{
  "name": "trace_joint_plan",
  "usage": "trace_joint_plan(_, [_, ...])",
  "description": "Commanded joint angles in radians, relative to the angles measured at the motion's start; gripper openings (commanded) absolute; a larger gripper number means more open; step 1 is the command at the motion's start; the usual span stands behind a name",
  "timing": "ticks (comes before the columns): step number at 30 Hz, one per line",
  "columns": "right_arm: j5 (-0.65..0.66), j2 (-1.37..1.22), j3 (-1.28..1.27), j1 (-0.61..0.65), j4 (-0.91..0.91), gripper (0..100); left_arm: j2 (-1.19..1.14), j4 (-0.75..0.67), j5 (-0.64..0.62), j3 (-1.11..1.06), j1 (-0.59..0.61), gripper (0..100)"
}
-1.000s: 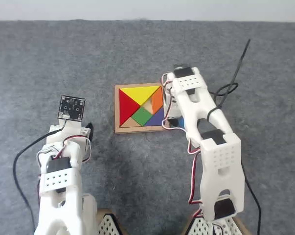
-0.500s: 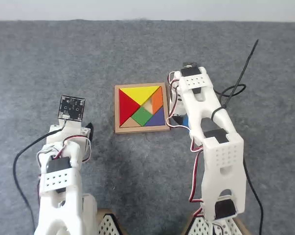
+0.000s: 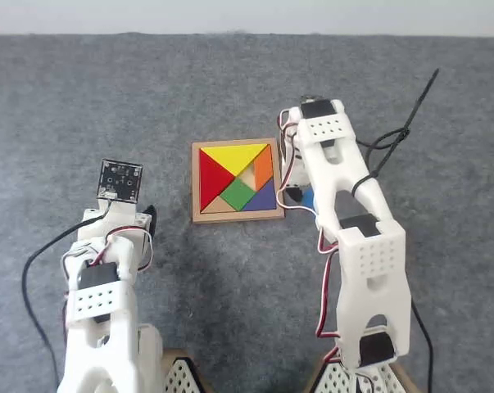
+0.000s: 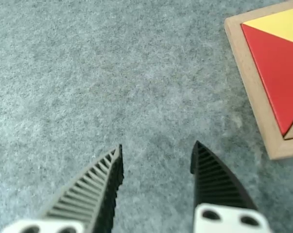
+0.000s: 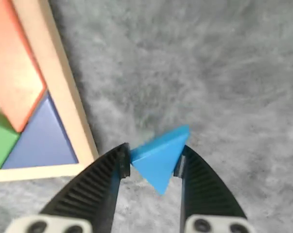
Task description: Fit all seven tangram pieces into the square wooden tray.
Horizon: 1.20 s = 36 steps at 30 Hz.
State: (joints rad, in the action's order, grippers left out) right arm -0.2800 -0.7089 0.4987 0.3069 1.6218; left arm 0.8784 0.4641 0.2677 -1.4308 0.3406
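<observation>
The right pincer (image 5: 153,158) is clenched on one light blue triangle (image 5: 161,145), a ribbed finger pressed to each side of it. Whether the piece touches the grey worktop (image 3: 107,90) or hangs just above it cannot be told. The square wooden tray (image 3: 237,216) lies just beside this pincer, on the side facing the other arm, with its near corner close to one fingertip.

Five coloured pieces lie in the tray: one yellow triangle (image 3: 234,155), one red triangle (image 3: 214,178), one orange parallelogram (image 3: 264,166), one green square (image 3: 239,194) and one violet triangle (image 3: 264,196). Two tan patches show among them, one at the middle and one at a corner below the red triangle. Whether these are bare tray floor or wood-coloured pieces cannot be told.

The left pincer (image 4: 157,146) is released, its two fingers spread over bare worktop with nothing between them. The tray lies ahead of it and off to the side toward the right arm, apart from both fingers.

The high view takes in the whole tray and both arms. The left wrist view catches two tray corners with parts of the red and yellow triangles. The right wrist view shows the grasp on the blue triangle up close, beside the orange, green and violet pieces.
</observation>
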Motion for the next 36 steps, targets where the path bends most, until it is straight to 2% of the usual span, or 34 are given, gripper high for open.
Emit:
trace_joint_plan(1, [0.023,0.01,0.117,0.001,0.076,10.8,0.034,-0.017,0.011,0.012,-0.003,21])
trace_joint_plan(8, [0.058,0.013,0.262,0.044,0.173,10.8,0.034,-0.017,0.011,0.012,-0.003,21])
trace_joint_plan(15, [0.1,0.001,0.344,0.18,0.162,10.8,0.035,-0.015,0.011,0.012,-0.003,21])
trace_joint_plan(19, [0.19,-0.047,0.37,0.223,0.082,10.8,0.037,0.005,0.038,0.012,-0.021,21])
trace_joint_plan(23, [0.322,-0.128,0.422,0.245,0.044,11.1,0.038,0.014,0.063,0.002,-0.04,21])
trace_joint_plan(30, [0.388,-0.275,0.637,0.243,0.038,11.2,0.038,0.014,0.064,0.002,-0.04,21])
trace_joint_plan(36, [0.376,-0.424,0.847,0.239,0.038,12.4,0.038,0.014,0.064,0.002,-0.04,21])
